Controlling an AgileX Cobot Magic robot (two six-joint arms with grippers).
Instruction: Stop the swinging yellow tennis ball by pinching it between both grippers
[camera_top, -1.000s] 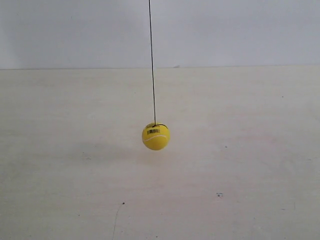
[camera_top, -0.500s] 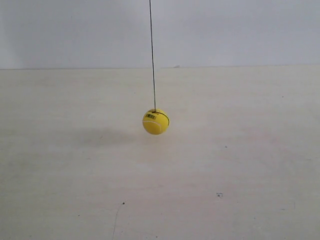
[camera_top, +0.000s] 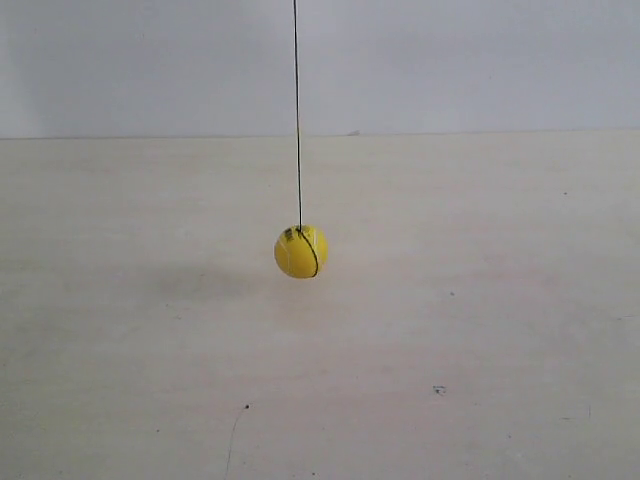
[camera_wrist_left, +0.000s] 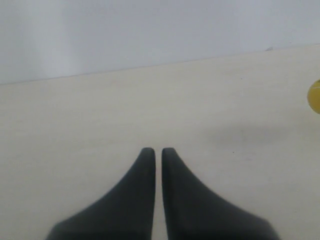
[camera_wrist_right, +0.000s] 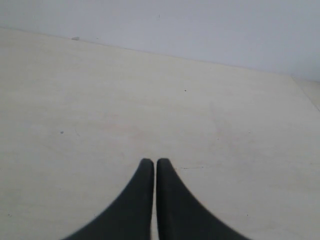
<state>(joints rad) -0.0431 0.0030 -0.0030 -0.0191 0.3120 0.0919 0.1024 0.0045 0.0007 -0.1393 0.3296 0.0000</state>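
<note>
The exterior view alone showed the whole yellow tennis ball (camera_top: 300, 251), hung on its string (camera_top: 297, 110) above the table (camera_top: 500, 330). A sliver of it lay well aside of the clenched, empty left gripper (camera_wrist_left: 158, 152); the right gripper (camera_wrist_right: 155, 162), likewise clenched, faced only table.

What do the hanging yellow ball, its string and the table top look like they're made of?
Yellow tennis ball: matte, probably felt, with a curved seam. String: thin, dark, taut; cord or wire, unclear. Table top: pale, matte, faintly grained, likely wood or laminate.
</note>
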